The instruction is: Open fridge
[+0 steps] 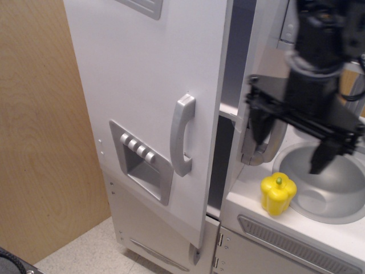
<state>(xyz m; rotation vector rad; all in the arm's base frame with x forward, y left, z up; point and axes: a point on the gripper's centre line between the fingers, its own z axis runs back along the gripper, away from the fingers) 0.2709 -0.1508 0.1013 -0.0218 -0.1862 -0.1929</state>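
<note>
Jaws spread wide and holding nothing, the blurred black gripper (pixel 291 140) hangs at the right of the frame, over the counter and sink (pixel 328 180) and well apart from the door it is meant to work. At centre stands the fridge (pixel 142 85), its large white door ajar, a dark gap showing along the right edge and a shelf edge visible inside. Its vertical silver handle (pixel 181 136) and grey dispenser panel (pixel 141 161) face the camera; a yellow toy pepper (pixel 278 193) sits on the counter at lower right. To widen the opening cleanly, the fingers would likely do best hooking behind the door's free edge or closing on the handle, then swinging leftward along the hinge arc without striking the grey phone (pixel 255 145) mounted beside the gap
</note>
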